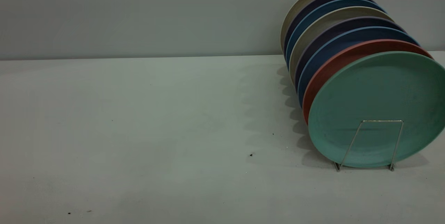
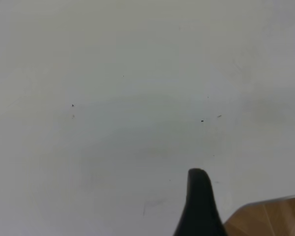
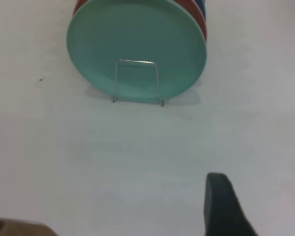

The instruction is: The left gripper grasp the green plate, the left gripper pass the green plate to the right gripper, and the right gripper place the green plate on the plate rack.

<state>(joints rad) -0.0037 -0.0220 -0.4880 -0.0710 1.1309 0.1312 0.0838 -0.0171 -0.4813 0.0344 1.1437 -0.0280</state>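
Green plate [image 1: 379, 106] stands upright in the rack [image 1: 377, 144], frontmost; right gripper [image 3: 258, 206] spread above the desk [image 1: 139, 130]; left gripper wide open

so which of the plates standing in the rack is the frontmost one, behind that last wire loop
The round teal-green plate, directly behind the silver wire rack's front loop; the salmon-pink plate stands immediately behind it.

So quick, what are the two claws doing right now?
Left gripper: one finger in view over bare table, holds nothing; wide open.
Right gripper: open, empty.
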